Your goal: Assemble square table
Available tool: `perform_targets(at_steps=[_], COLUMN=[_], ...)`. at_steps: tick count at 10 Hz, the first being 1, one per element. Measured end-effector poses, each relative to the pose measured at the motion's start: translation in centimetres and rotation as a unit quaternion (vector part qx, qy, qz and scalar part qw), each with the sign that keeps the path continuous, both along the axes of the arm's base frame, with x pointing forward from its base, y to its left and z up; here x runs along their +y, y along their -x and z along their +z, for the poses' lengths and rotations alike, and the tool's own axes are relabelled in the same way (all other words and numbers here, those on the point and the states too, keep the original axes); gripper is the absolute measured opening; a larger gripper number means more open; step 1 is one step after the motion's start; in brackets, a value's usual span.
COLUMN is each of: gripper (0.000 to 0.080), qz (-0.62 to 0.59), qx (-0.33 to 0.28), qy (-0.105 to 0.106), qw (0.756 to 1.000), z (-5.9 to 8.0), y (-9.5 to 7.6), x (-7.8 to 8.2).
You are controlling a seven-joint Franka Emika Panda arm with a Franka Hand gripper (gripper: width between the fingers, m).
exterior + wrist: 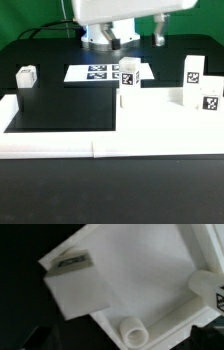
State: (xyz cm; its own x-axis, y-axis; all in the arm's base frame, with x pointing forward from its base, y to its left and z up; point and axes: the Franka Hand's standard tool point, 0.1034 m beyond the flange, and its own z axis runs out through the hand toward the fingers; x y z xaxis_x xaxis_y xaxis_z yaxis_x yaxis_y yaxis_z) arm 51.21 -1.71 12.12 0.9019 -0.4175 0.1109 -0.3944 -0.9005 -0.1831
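Note:
The white square tabletop (pixel 160 112) lies flat at the exterior view's right, against the front wall. One white tagged leg (pixel 128 82) stands upright at its left corner. Two more legs (pixel 193 68) (pixel 210 97) stand at the right. A fourth leg (pixel 26 76) sits apart at the left. My gripper (pixel 124 38) hangs above the tabletop. In the wrist view the tabletop (pixel 150 286) fills the frame with the upright leg (pixel 75 280) on it. A round white part (pixel 133 332) lies between my spread dark fingers (pixel 40 339). My gripper (pixel 125 343) is open and empty.
The marker board (pixel 95 72) lies behind the tabletop. A long low white border wall (pixel 60 145) runs along the front and up the left side. Another round white part with a tag (pixel 205 285) shows at the wrist view's edge.

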Motion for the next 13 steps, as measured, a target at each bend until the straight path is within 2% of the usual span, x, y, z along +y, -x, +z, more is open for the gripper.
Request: perform_targets(at_steps=[2, 3, 7, 8, 10, 11, 12, 13], gripper=[0.0649, 0.0649, 0.0649, 0.0649, 0.0649, 0.0649, 0.0649, 0.0649], qz=[0.088, 0.086, 0.085, 0.1, 0.118, 0.142, 0.162, 0.161], qx=[-0.014, -0.013, -0.001, 0.006, 0.062, 0.094, 0.112, 0.156], qy=[0.022, 0.018, 0.011, 0.011, -0.018, -0.031, -0.043, -0.064], qw=[0.996, 0.996, 0.996, 0.995, 0.991, 0.985, 0.979, 0.972], z=[0.0, -0.6, -0.9, -1.8, -3.1, -3.9, -4.4, -4.4], y=[1.2, 1.7, 1.9, 2.6, 5.9, 7.9, 9.3, 10.2], x=[-4.9, -6.0, -5.7, -6.9, -9.6, -11.5, -13.5, -15.3])
